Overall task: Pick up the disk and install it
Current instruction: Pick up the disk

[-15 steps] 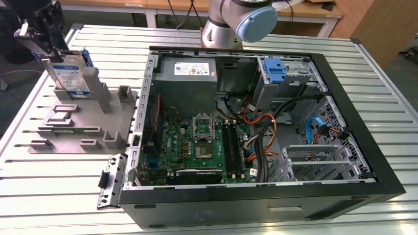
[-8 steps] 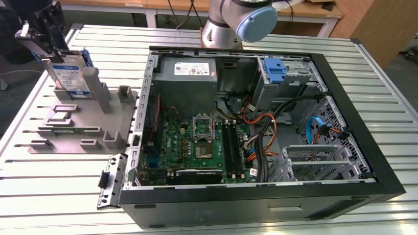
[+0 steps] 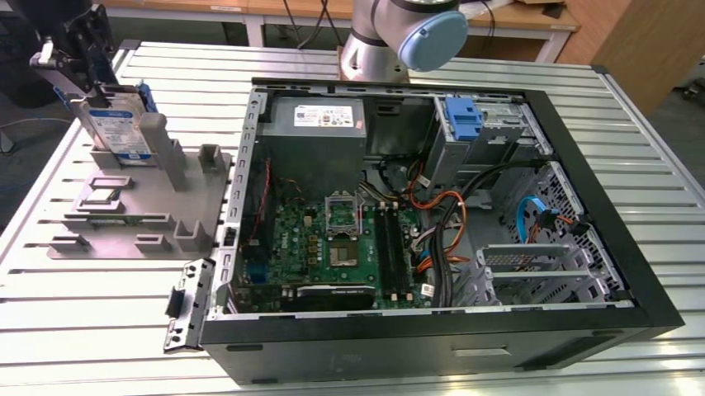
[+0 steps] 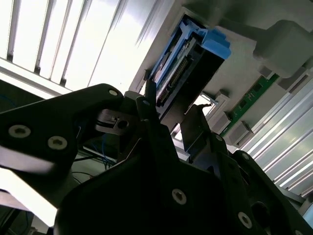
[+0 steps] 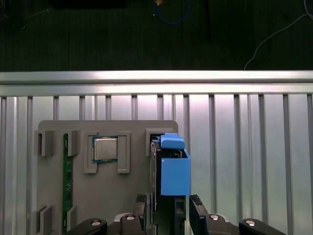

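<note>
1. Closest to us in the first wrist view is the black gripper with its two fingers.
2. We see one finger on each flat side of the disk, with gaps between, so the gripper is still open around the disk.
3. We see the disk standing up on its edge, with its blue frame on the outside.
4. We see it at the edge of a grey tray.
5. We also see a square chip in a pocket of the tray, and a green memory stick in a slot near it.
6. We see the tray on a ribbed metal table, on the exterior view's left.
7. We see an open computer case just beside the tray, on the exterior view's right.
8. We see that the disk is outside the case, at the far end of the tray.
9. We see a grey power box and a blue bracket at the far end of the case.
10. We see the arm rising behind the case.
</note>
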Available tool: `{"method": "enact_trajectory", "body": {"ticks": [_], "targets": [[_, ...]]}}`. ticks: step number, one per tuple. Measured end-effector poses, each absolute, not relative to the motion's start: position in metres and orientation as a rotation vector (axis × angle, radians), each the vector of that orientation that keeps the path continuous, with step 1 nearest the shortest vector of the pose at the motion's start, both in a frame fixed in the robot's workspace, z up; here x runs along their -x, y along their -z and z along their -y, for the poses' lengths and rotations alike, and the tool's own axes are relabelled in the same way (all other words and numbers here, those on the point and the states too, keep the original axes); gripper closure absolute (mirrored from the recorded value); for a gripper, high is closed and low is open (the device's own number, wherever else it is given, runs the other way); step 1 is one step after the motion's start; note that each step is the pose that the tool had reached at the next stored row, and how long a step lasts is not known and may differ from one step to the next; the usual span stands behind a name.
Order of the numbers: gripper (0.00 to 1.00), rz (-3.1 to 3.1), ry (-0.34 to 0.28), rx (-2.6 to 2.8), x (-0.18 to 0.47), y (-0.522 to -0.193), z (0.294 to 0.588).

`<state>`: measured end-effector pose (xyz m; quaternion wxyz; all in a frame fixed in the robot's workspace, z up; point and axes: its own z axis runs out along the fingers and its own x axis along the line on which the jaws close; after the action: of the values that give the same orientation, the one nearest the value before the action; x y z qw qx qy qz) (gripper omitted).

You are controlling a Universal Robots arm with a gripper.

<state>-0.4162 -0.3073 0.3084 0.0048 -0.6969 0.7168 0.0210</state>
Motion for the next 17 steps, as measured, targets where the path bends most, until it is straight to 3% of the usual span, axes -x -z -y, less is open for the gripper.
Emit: {"method": "enact_trajectory", "body": {"ticks": [17], "targets": [[0.53,-2.245,-0.066,2.183,0.4144,-0.3014,0.3086]]}}
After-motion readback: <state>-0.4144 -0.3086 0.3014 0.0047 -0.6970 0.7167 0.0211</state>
